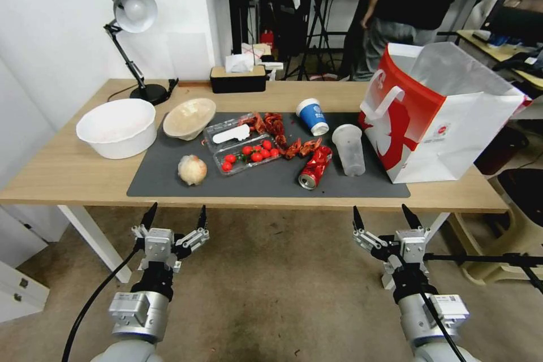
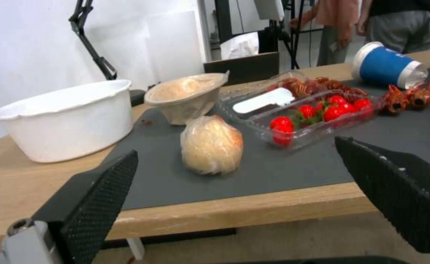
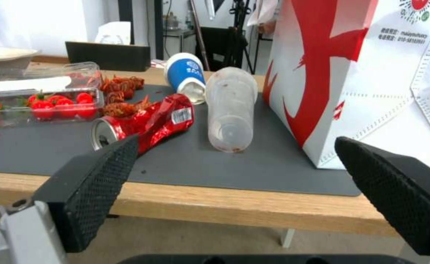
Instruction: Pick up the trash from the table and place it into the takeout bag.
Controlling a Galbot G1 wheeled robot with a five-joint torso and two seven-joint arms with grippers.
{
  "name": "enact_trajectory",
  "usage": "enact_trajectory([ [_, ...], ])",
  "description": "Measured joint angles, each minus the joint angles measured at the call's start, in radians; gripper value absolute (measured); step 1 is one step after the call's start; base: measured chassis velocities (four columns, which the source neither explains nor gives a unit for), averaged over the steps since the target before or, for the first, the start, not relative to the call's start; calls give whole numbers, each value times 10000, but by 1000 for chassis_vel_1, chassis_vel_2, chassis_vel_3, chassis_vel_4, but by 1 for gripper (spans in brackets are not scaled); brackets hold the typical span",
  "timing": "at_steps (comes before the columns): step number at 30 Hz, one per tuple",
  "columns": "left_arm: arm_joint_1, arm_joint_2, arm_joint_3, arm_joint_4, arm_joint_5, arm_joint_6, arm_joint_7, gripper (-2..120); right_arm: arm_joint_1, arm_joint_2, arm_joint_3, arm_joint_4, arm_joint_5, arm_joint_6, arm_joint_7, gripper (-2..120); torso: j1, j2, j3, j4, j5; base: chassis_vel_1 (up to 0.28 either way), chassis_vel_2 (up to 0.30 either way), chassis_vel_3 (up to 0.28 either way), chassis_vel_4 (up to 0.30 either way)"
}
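Head view: both arms hang below the worktop's (image 1: 68, 172) near edge, holding nothing. Left gripper (image 1: 175, 218) at 7 o'clock, fingers apart. Right gripper (image 1: 387, 218) at 5 o'clock, fingers apart. Grey mat (image 1: 339, 184) covers the worktop's middle. On it: ball (image 1: 192, 169) at the near left, beige bowl (image 1: 189, 117) tipped at the mat's far-left corner, clear tray (image 1: 243, 144) of tomatoes mid-mat, crayfish shells (image 1: 272, 123) beyond and beside it. Blue cup (image 1: 313, 116) lies on its side at 12 o'clock from the can (image 1: 315, 167), which is crushed and lying down. Clear cup (image 1: 349, 149) lies on its side just right of the can. Bag (image 1: 441, 113) stands open at the mat's right end, near the clear cup. White tub (image 1: 116, 127) sits off the mat to the left, lamp (image 1: 131, 39) and tissue box (image 1: 238, 76) at the far edge.

Left wrist view: fingers (image 2: 97, 198) spread wide, short of the worktop edge. Ball (image 2: 211, 145) sits dead ahead between them, bowl (image 2: 185, 96) behind it, tub (image 2: 63, 119) beside that, tray (image 2: 313, 117) and blue cup (image 2: 386, 66) further across.

Right wrist view: fingers (image 3: 95, 183) spread wide, short of the edge. Can (image 3: 144, 123) and clear cup (image 3: 230, 110) are ahead, apart from each other; blue cup (image 3: 185, 77) behind, bag (image 3: 361, 80) just beside the clear cup.
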Motion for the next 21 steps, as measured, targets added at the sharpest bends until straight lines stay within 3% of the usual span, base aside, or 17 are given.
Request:
enact_trajectory([
  [21,0,0,0,0,0,0,0,100,0,0,0,0,0,0,0,100,0,0,0,0,0,0,0,0,0],
])
